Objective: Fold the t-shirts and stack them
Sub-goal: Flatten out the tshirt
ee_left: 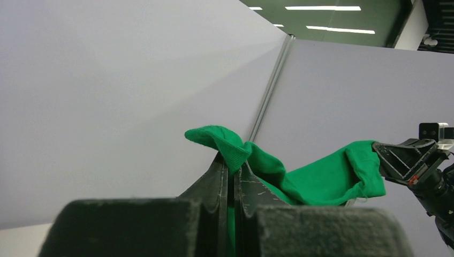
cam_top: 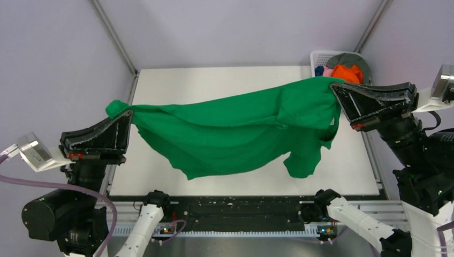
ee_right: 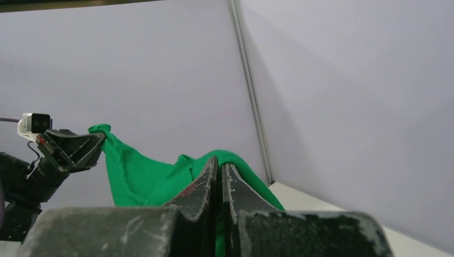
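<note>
Hanging over desk (cam_top: 214,80): green t-shirt (cam_top: 235,128), spread wide. L claw (cam_top: 130,112) pinched on one end, R claw (cam_top: 333,87) pinched on other.

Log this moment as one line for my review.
green shirt: stretched in air over table | left claw: shut on one end | right claw: shut on other end | other shirts: in basket

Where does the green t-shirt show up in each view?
Top external: green t-shirt spans mid-frame, stretched from left hand to right hand.
Left wrist: green t-shirt lower centre to right.
Right wrist: green t-shirt lower left to centre.
Shared landmark: the left hand pinching one end, also seen from the right wrist.
</note>
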`<state>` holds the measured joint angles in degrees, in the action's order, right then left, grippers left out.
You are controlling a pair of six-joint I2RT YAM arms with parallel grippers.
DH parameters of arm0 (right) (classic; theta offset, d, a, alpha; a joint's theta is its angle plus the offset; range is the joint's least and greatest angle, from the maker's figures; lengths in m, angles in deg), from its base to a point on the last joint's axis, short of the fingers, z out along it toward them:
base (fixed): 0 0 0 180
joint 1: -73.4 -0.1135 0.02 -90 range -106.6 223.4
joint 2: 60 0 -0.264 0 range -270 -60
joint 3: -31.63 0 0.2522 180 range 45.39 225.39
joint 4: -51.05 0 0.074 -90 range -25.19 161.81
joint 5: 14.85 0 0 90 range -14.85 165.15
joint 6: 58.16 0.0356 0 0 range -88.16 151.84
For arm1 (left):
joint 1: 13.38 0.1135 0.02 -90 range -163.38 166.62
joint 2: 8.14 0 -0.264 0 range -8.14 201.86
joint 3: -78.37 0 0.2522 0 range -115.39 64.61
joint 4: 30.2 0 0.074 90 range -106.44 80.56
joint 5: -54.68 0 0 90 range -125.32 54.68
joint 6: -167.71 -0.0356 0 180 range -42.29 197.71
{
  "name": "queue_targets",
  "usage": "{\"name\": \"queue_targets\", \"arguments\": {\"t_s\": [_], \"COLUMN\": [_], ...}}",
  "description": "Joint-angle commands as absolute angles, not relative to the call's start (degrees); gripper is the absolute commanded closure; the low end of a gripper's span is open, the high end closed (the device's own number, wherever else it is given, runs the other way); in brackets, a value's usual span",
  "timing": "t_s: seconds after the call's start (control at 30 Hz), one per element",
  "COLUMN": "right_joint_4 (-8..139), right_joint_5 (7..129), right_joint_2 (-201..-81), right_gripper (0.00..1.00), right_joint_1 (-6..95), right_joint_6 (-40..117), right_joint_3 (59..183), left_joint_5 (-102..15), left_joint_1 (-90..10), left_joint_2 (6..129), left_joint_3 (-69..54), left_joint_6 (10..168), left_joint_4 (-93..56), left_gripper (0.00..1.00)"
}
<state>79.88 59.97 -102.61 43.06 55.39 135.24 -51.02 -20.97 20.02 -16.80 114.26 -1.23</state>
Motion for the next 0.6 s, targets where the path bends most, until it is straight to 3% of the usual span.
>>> {"name": "queue_targets", "arguments": {"t_s": [0.0, 0.37, 0.57], "right_joint_4": [79.2, 73.1, 57.0], "right_joint_5": [61.1, 79.1, 90.4], "right_joint_2": [-103.3, -106.5, -121.6], "right_gripper": [1.00, 1.00, 1.00], "right_joint_1": [42.6, 42.6, 45.5], "right_joint_6": [54.9, 55.7, 57.3], "right_joint_3": [135.4, 114.5, 99.2], "left_joint_5": [-48.3, -30.9, -18.7], "left_joint_1": [-20.9, -20.9, -19.8], "left_joint_2": [24.0, 38.1, 60.6], "left_joint_3": [-17.9, -0.3, 6.3], "left_joint_6": [112.9, 111.9, 110.6], "left_joint_4": [-1.9, -7.2, -15.7], "left_gripper": [1.00, 1.00, 1.00]}}
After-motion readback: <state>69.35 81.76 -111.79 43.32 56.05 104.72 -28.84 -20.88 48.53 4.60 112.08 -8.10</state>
